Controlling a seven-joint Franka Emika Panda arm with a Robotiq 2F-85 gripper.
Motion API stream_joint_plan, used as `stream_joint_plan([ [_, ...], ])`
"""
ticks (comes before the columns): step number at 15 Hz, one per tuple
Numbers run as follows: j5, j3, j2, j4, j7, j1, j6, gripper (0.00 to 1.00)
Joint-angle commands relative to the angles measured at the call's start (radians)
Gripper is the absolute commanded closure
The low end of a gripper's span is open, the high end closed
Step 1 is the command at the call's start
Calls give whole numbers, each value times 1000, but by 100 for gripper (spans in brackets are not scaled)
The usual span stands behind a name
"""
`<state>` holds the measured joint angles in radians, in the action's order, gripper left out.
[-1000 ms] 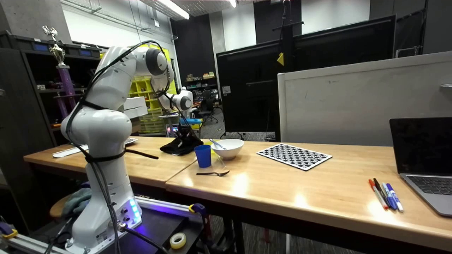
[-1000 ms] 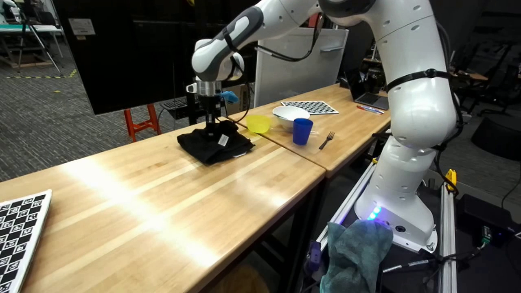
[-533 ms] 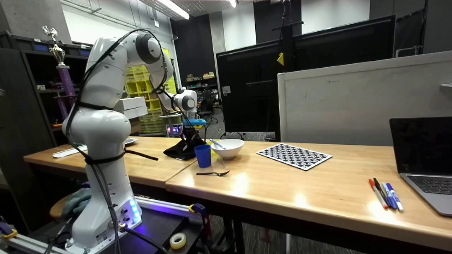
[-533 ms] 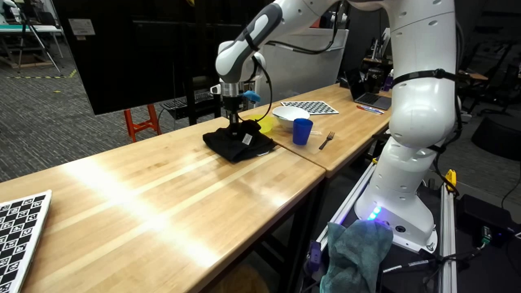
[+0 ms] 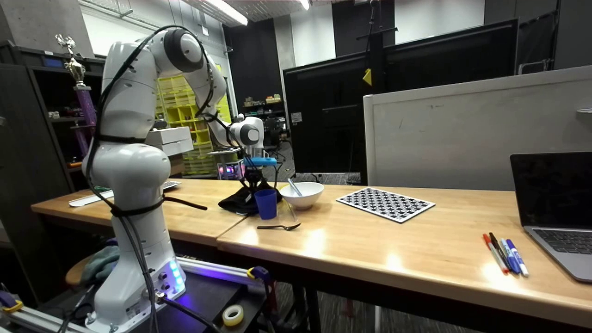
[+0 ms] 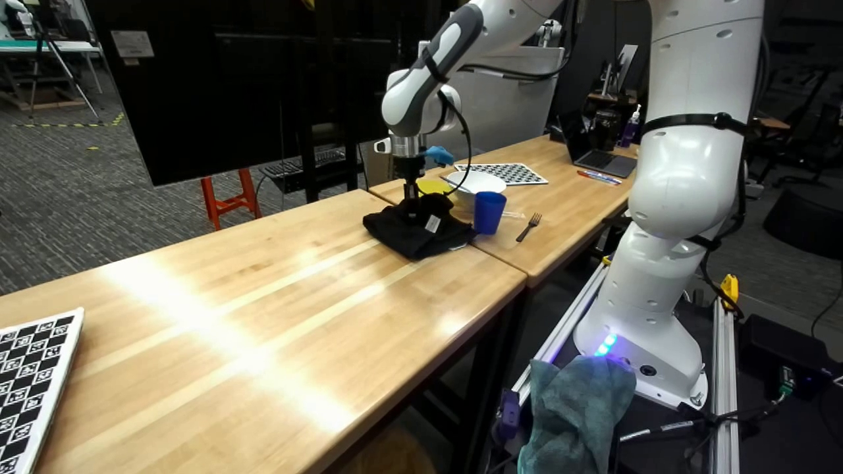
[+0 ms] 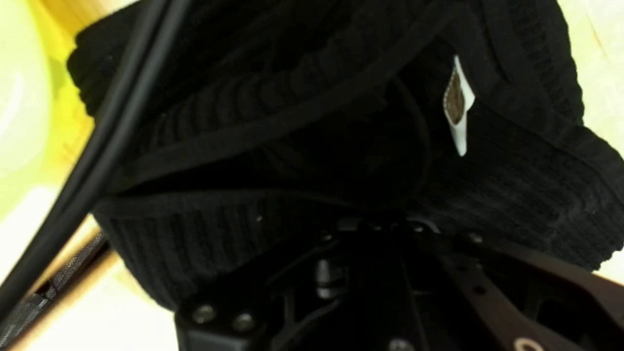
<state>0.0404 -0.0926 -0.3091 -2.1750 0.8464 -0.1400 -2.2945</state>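
Note:
A black ribbed cloth [image 6: 408,240] with a white tag lies bunched on the table in both exterior views. My gripper [image 6: 413,209] points down into it, jaws together, and the fabric travels along with them; the pinched spot is dark and hard to make out. In the wrist view the cloth [image 7: 273,112] fills most of the picture around the gripper [image 7: 385,226]. A yellow bowl [image 6: 433,187] stands right beside the cloth. The white bowl [image 6: 486,182] is just beyond, a utensil leaning in it. Close to the cloth's near edge stands a blue cup [image 6: 489,214]; whether they touch I cannot tell.
A dark fork [image 5: 279,227] lies in front of the cup. Farther along are a checkered board [image 5: 386,205], several markers [image 5: 505,255] and a laptop [image 5: 559,208]. Another checkered board [image 6: 33,375] lies at the opposite end. A seam [image 6: 500,253] divides the two tables.
My gripper and the black cloth have slid together toward the bowls and cup, reaching the table seam. The yellow bowl and white bowl have shifted slightly away from the cloth; the cup has stayed.

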Motion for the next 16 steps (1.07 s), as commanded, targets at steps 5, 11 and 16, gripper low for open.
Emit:
stream_joint_plan([
  [5,-27,85,50,-114,53,-21,-32,100],
  [11,-39,129,57,-127,73,-32,-27,100],
  [16,-67,161,63,-135,66,-41,-24,100],
])
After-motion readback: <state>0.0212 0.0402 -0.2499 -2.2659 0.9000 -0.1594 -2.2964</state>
